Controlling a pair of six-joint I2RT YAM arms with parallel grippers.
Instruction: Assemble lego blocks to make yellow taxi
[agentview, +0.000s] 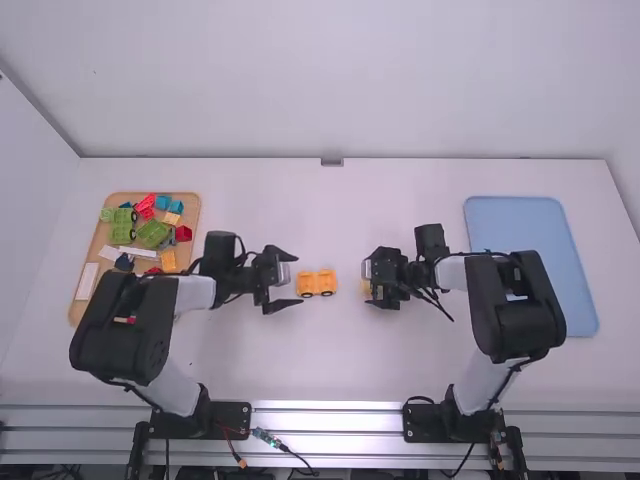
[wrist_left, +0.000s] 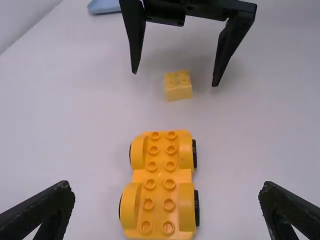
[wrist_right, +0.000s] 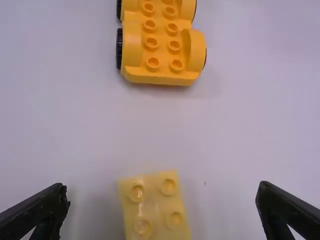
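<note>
yellow wheeled base (agentview: 317, 283) lies lengthwise from left to right.

The bench (agentview: 330, 215) has lots of room past the yellow car base (agentview: 318, 283). Between the left pincer (agentview: 297, 281) and the right pincer (agentview: 369, 281), that base and the little block (wrist_right: 154, 206) are in the way.

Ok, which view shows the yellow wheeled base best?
The left wrist view: the wheeled base lies near, with both rows of studs and wheels on either side in sight. The right wrist view cuts off one end; the high view has it small, from one side.
</note>
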